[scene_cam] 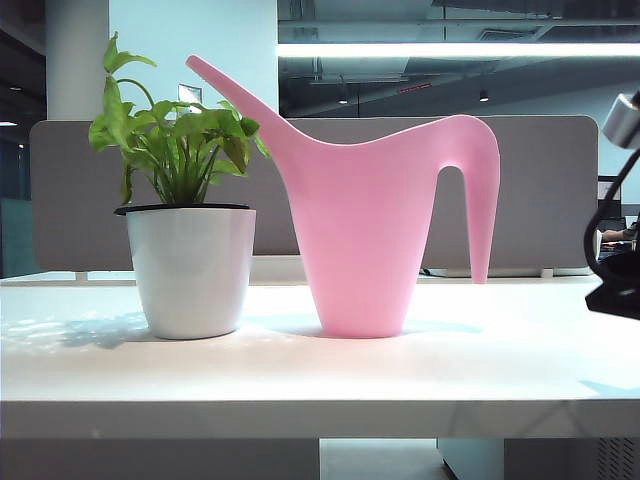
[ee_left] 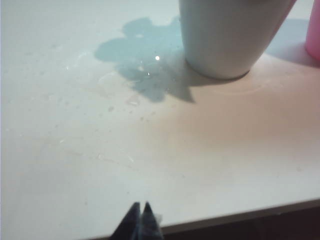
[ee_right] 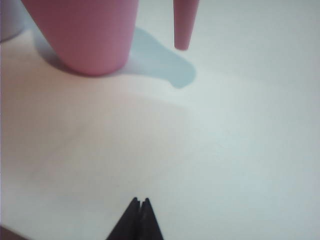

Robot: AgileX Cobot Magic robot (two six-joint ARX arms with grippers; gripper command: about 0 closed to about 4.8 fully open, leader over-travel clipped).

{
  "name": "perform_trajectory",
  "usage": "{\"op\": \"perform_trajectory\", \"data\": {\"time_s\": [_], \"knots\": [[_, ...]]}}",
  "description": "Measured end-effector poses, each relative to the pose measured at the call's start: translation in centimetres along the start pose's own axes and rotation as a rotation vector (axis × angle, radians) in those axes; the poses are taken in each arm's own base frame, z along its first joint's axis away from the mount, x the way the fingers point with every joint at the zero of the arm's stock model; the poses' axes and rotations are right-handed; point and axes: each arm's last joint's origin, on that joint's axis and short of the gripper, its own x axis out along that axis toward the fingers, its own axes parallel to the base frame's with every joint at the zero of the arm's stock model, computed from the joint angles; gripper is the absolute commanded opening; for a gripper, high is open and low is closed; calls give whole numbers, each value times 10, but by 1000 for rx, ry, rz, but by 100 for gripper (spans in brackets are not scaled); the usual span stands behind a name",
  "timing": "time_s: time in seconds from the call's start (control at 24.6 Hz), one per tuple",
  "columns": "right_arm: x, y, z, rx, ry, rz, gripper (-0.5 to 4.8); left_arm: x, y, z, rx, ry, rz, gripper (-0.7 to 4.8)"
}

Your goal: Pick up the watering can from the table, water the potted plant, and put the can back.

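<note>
Watering can [scene_cam: 375, 225]: one, pink, standing upright on the table [scene_cam: 300, 370], near the middle, just right of the potted plant in the exterior view.
Can long axis: upright body, widest at the top, narrowing to the base.
Spout [scene_cam: 235, 95]: long and thin, slanting up and to the left in the exterior view, tip above the leaves of the plant.
Handle [scene_cam: 480, 190]: arched on the right side of the can, hooked downward, free end hanging clear above the tabletop; same free end seen in the right wrist view [ee_right: 184, 25] beside the can's base [ee_right: 87, 35].
Potted plant [scene_cam: 190, 230]: one, green leaves in a glossy white pot with a thin black rim, standing upright left of the can, close to it but apart; pot base also in the left wrist view [ee_left: 225, 35].
Water: small droplets and a faint wet patch [ee_left: 132, 80] on the table beside the pot.
Left gripper [ee_left: 141, 220]: fingertips pressed together, holding nothing, over the table's front edge, well short of the pot.
Right gripper [ee_right: 140, 217]: fingertips together, empty, above bare tabletop, apart from the can and its handle.
Right arm [scene_cam: 620, 250]: dark links and a cable at the right edge of the exterior view.
Count: one can, one plant, two grippers.
</note>
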Motion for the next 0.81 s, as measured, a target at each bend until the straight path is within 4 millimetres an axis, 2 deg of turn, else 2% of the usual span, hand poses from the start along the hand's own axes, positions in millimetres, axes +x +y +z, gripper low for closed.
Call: {"op": "perform_trajectory", "data": {"time_s": [0.24, 0.81], "knots": [[0, 0, -8, -8, 85, 0, -5, -2, 0, -1, 1, -58, -1, 3], [-3, -1, -5, -6, 65, -6, -4, -1, 0, 0, 2, -87, -1, 3]]}}
